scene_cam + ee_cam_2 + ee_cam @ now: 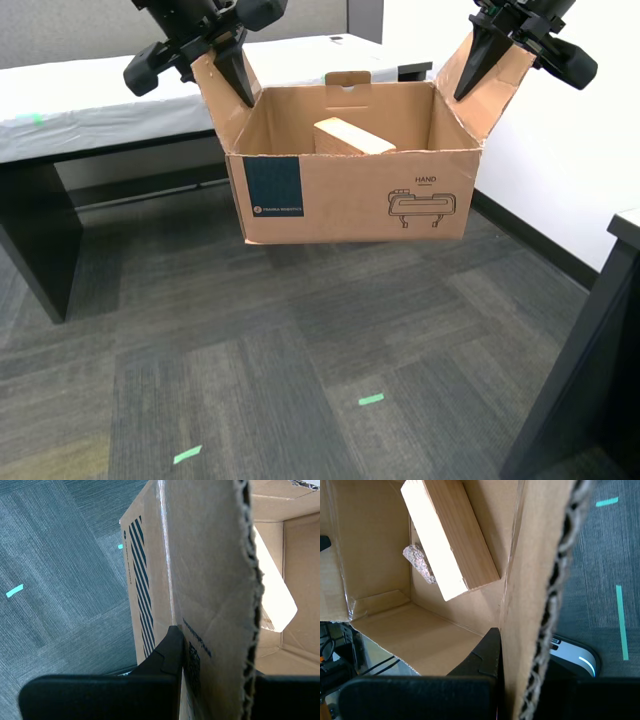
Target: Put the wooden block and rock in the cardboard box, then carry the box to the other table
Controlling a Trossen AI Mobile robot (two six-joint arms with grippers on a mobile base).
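Plainly, from the exterior view's left: an arm pinches one flap of the brown corrugated cardboard box (350,205), which hangs above the carpet. The pale rectangular wooden block (352,137) and lumpy pinkish rock (419,562) lie inside. Another arm pinches the opposite flap. My first gripper (507,640) and my second gripper (181,632) are each clamped on a flap. We judge the flaps bendy and the load light.

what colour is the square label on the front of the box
Dark teal, with small pale print; the label on the cardboard box shows best in the exterior view.
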